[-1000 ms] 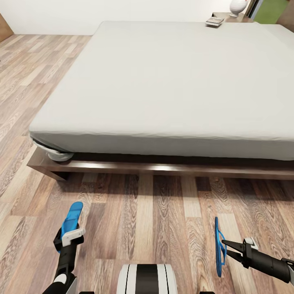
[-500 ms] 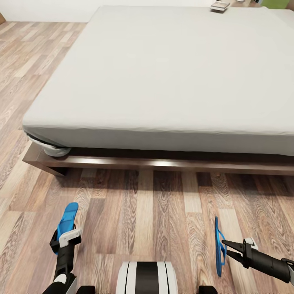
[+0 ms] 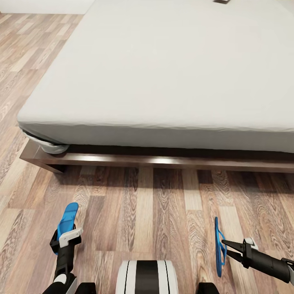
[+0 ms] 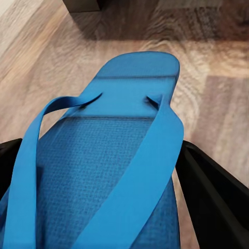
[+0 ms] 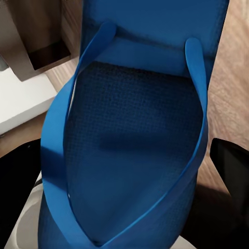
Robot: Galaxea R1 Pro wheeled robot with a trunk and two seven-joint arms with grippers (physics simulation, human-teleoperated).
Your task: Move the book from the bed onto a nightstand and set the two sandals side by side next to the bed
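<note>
Head view: each tool, left and right, grips a blue sandal above the floor before the bed.

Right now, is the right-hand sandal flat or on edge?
On edge. In the head view the right sandal shows as a thin blue strip with its strap bulging sideways, held above the floor by the right gripper.

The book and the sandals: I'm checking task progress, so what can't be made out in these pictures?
- The book: head view, cut off by the top edge; its cover is unreadable.
- The left sandal: head view, its toe end is hidden by the left gripper.
- The right sandal: head view, seen edge-on in the right gripper; its sole is hidden.
- The bed: headboard end beyond the right edge.
</note>
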